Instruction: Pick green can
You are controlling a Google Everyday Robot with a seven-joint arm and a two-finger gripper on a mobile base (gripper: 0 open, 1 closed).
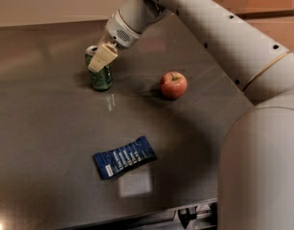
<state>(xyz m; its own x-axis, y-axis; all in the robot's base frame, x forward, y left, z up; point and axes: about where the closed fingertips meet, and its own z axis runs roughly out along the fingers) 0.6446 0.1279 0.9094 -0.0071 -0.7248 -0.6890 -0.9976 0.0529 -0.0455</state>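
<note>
Green can (100, 78) stands upright on the grey table (41, 128). Gripper (101, 59) sits at the can's upper half and overlaps its rim on the near side; contact cannot be confirmed. Arm (209, 28) extends from the can upward and to the right. Red apple (173, 85) rests right of the can, well apart. Blue packet (124, 157) lies flat nearer the camera than the can, slightly right.

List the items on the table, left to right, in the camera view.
green can → blue snack packet → red apple. The gripper is at the can's upper part and overlaps it, so it gets no slot of its own.
</note>
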